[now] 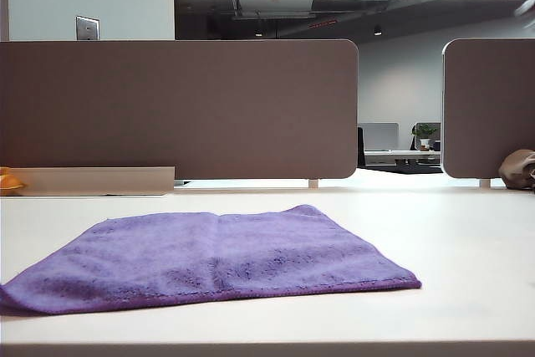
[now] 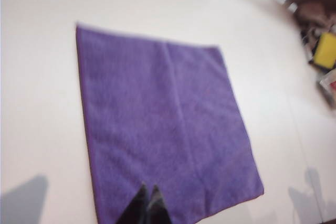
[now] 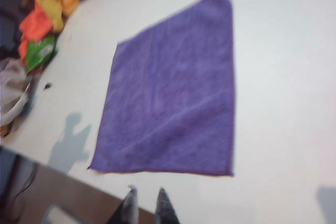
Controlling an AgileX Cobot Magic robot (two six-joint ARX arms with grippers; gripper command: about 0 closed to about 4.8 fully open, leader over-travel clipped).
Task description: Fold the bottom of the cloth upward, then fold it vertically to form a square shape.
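Note:
The purple cloth [image 1: 217, 257] lies spread flat on the white table [image 1: 468, 240], with a faint crease down its middle. Neither gripper shows in the exterior view. In the left wrist view my left gripper [image 2: 148, 188] hangs above the cloth [image 2: 163, 124] near one hemmed edge, its dark fingertips pressed together and holding nothing. In the right wrist view my right gripper [image 3: 145, 190] hovers over the table's edge, just off the cloth [image 3: 178, 108], with a small gap between its fingers and nothing in it.
Grey partition panels [image 1: 180, 106] stand behind the table. A small orange thing [image 1: 8, 181] sits at the far left and a brown lumpy thing [image 1: 518, 169] at the far right. Colourful clutter [image 3: 44, 19] lies beside the table; a yellow item [image 2: 325, 51] is off one corner.

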